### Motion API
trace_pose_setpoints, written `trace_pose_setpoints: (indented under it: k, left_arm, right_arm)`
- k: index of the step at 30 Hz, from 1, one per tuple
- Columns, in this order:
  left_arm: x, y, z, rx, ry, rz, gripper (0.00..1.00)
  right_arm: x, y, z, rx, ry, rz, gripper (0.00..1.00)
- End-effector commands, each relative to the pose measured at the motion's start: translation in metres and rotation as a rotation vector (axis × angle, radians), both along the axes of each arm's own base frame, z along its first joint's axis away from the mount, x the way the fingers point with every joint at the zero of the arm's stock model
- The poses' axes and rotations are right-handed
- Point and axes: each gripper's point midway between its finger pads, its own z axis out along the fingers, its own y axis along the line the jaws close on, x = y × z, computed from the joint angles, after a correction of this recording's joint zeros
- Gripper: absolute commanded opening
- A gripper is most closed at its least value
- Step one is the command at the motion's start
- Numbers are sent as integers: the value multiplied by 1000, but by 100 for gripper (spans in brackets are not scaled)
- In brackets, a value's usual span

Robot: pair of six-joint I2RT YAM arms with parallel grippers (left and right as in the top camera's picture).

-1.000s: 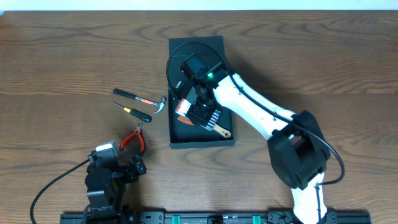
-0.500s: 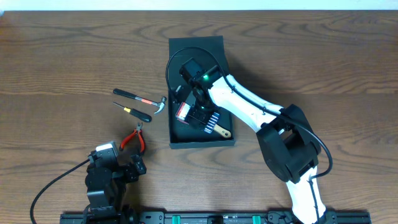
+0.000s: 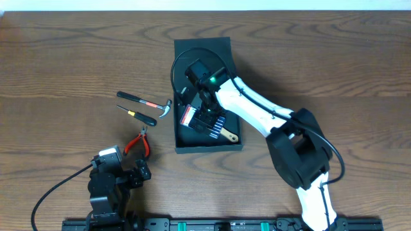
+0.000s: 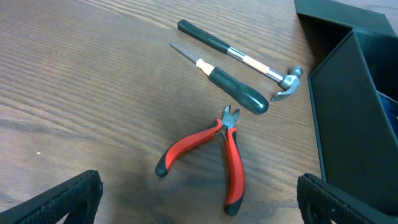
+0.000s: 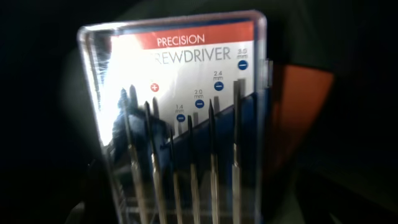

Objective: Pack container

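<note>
Dark teal-black matte cardboard container (image 3: 178, 138): right gripper (image 3: 204, 115) inside, over clear plastic precision-screwdriver pack (image 5: 186, 124), can't tell its grip. Left gripper (image 4: 202, 199) spread wide, empty, nr red-handled pliers (image 4: 231, 162).

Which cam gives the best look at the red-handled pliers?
Left wrist. The pliers lie whole and large on the table, both red handles clear. Overhead shows them small, left of the container. Right wrist shows none of them, only the screwdriver pack.
</note>
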Motion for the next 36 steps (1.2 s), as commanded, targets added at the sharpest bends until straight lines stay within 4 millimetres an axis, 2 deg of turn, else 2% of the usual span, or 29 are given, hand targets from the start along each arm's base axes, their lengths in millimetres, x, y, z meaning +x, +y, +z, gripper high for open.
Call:
trace_pose_setpoints:
  k: [1, 4, 6, 12, 15, 17, 21, 25, 36]
  left_arm:
    - [0, 0, -2, 8, 1, -4, 99]
    - [0, 0, -2, 8, 1, -4, 98]
    - [0, 0, -2, 8, 1, -4, 98]
    - [0, 0, -2, 8, 1, -4, 99]
    - [0, 0, -2, 8, 1, -4, 99]
    - [0, 0, -2, 8, 1, -4, 98]
    - [0, 0, -2, 8, 1, -4, 98]
    - [0, 0, -2, 8, 1, -4, 98]
    - [0, 0, -2, 8, 1, -4, 99]
  right_arm:
    - [4, 9, 67, 111, -110, 3, 99]
    - [9, 2, 114, 162, -202, -45, 99]
    - [16, -13, 146, 178, -277, -113, 99]
    - [19, -77, 238, 265, -449, -274, 99]
    - [13, -115, 264, 272, -489, -345, 99]
    - [3, -141, 273, 259, -496, -396, 99]
    - [-18, -181, 280, 251, -525, -476, 99]
    - [-46, -206, 271, 279, -568, -543, 99]
    - [-132, -236, 216, 462, -660, -717, 99]
